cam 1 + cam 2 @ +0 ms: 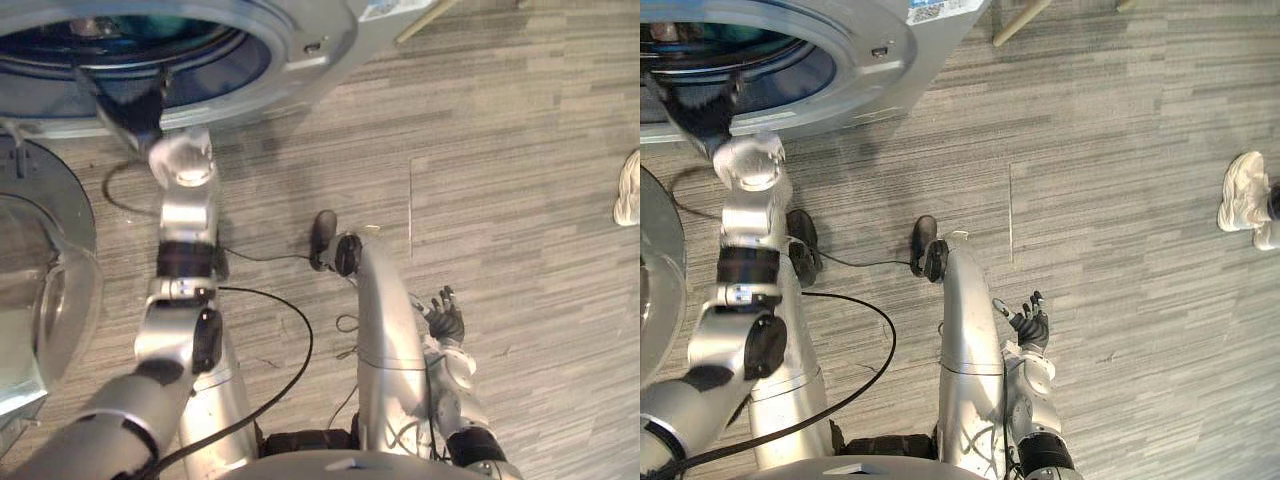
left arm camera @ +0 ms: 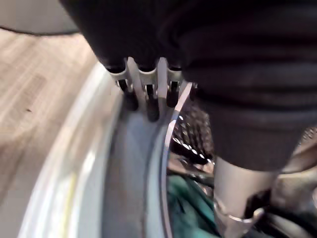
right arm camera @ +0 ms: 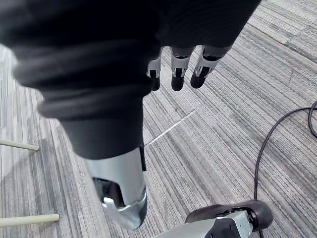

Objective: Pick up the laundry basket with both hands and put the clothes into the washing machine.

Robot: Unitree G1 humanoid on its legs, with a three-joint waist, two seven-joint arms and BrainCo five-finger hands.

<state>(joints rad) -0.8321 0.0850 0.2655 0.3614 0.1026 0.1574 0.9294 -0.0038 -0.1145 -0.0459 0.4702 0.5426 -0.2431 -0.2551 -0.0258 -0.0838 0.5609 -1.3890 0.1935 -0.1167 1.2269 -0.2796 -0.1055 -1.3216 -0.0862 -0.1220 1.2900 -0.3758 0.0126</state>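
The silver washing machine (image 1: 300,45) stands at the top left with its round opening uncovered. Teal clothes (image 2: 190,210) lie inside the drum, past the grey door seal (image 2: 129,168). My left hand (image 1: 130,110) reaches up to the lower rim of the opening. Its fingers (image 2: 148,99) are straight over the seal and hold nothing. Low beside my body hangs my right hand (image 1: 446,322), its fingers (image 3: 177,74) relaxed above the floor and empty.
The machine's round door (image 1: 45,290) hangs swung out at the left, close to my left arm. A person's white shoe (image 1: 1245,190) shows at the right edge. Pale wooden legs (image 1: 1020,20) stand at the top. Grey striped floor (image 1: 520,200) spreads to the right.
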